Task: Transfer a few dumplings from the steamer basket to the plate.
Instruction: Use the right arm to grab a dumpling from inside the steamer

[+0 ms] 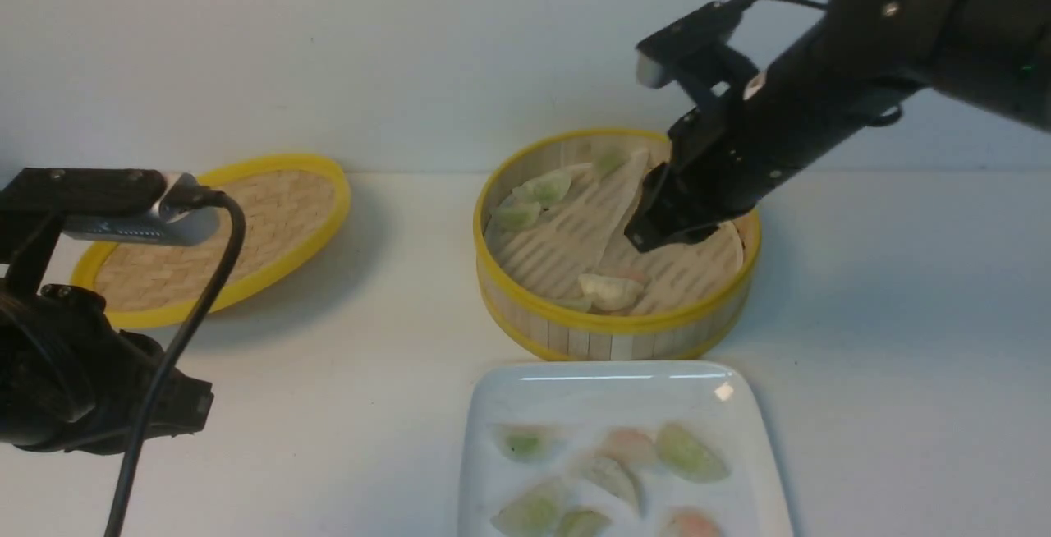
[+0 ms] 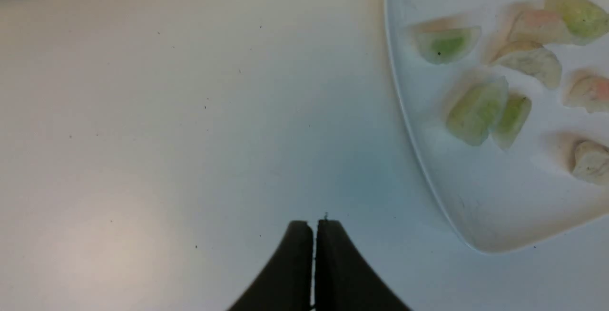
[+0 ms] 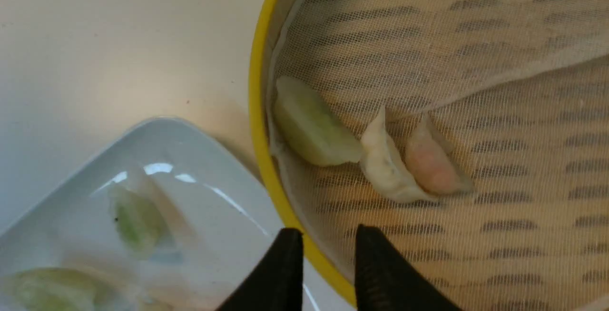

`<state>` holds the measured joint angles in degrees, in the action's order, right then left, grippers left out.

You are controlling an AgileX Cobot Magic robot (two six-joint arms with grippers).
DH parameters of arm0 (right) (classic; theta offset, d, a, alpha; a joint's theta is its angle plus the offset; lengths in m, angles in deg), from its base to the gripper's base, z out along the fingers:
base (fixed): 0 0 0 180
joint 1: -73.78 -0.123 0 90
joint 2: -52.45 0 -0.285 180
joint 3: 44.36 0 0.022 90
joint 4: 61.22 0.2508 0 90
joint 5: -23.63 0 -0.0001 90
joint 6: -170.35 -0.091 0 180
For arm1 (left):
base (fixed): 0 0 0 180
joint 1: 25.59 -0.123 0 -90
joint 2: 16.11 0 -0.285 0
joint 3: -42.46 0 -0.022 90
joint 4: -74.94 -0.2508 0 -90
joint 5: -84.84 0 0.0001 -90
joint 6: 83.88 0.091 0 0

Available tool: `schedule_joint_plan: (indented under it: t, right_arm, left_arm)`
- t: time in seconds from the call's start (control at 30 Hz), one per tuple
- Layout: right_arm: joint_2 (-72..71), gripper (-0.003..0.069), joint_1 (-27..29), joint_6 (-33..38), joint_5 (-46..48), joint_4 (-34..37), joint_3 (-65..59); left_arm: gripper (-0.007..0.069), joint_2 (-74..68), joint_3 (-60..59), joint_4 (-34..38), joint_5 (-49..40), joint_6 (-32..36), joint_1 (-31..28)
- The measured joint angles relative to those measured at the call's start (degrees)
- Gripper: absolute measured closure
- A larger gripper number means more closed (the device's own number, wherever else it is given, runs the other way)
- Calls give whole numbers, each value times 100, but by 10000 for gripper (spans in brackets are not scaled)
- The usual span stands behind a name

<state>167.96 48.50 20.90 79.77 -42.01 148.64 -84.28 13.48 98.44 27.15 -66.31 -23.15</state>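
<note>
Dumplings (image 1: 612, 291) lie in two places: six in the one steamer basket (image 1: 612, 327) and eight on the one plate (image 1: 608, 396). The basket stands mid-worktop (image 1: 903, 315), toward the back edge. Three pale green ones sit along its far left wall. Three more, one green, one whitish and one pinkish, lie touching in a row by its near wall on the whitish liner (image 1: 566, 241), which has one crease across the middle. The plate sits just in front of the basket at the worktop's front edge. The left wrist view shows four green, two pinkish and two whitish pieces on it, while the front view shows only seven before its lower border cuts the plate off. One woven yellow-rimmed lid (image 1: 246, 225) rests near the back left corner. The right gripper (image 3: 328, 237) hangs over the basket with its two black fingers a little apart and nothing between them. The left gripper (image 2: 314, 225) hovers over bare worktop off the plate's left edge, its fingers pressed together and holding nothing.
</note>
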Motion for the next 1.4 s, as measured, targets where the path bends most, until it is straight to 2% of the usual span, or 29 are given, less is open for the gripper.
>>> schedule_joint_plan:
  t: [0.17, 0.27, 0.5, 0.67, 0.8, 0.93, 1.0, 1.13, 1.4]
  right_arm:
    - [836, 330, -212, 16, -85, -413, 630]
    - [1222, 270, -258, 20, -139, -493, 863]
    - [1801, 246, -387, 42, -501, -747, 1033]
    - [1858, 307, -425, 42, -611, -958, 1076]
    - [1865, 429, -444, 27, -618, -1172, 1102]
    - [1869, 538, -444, -299, -584, -1441, 1132]
    - [1869, 620, -444, -443, -310, -1481, 1295]
    - [1857, 666, -444, -504, 230, -1502, 1660]
    - [1840, 669, -444, -750, 810, -1650, 1879]
  left_arm:
    - [631, 0, 0, 0, -5, 11, 0]
    - [631, 0, 0, 0, -46, 11, 0]
    - [631, 0, 0, 0, -66, 11, 0]
    - [631, 0, 0, 0, -71, 11, 0]
    - [631, 0, 0, 0, -71, 11, 0]
    - [631, 0, 0, 0, -83, 11, 0]
    - [631, 0, 0, 0, -83, 11, 0]
    - [631, 0, 0, 0, -83, 11, 0]
    - [631, 0, 0, 0, -148, 11, 0]
